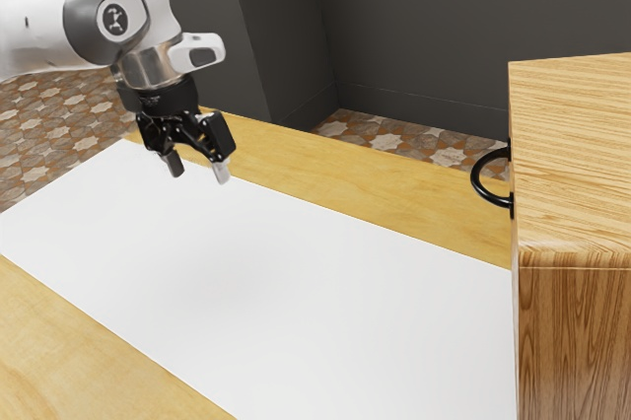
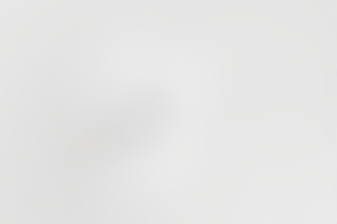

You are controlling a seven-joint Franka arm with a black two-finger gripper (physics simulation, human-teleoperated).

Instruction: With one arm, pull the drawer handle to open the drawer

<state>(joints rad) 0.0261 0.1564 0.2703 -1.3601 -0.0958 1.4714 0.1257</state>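
Observation:
A wooden drawer cabinet (image 1: 572,233) stands at the exterior view's right edge. A black loop handle (image 1: 490,181) sticks out of its face, toward the exterior view's left. My gripper (image 1: 197,167) hangs open above the white mat (image 1: 276,282), far off to the exterior view's left of the handle, with nothing between its fingers. In the wrist view the white mat (image 2: 168,98) lies under my hand with a faint shadow on it.
The white mat lies on a wooden table (image 1: 375,183) whose bare strips run along the far and near sides. Dark walls and a patterned tile floor (image 1: 414,139) lie behind the table.

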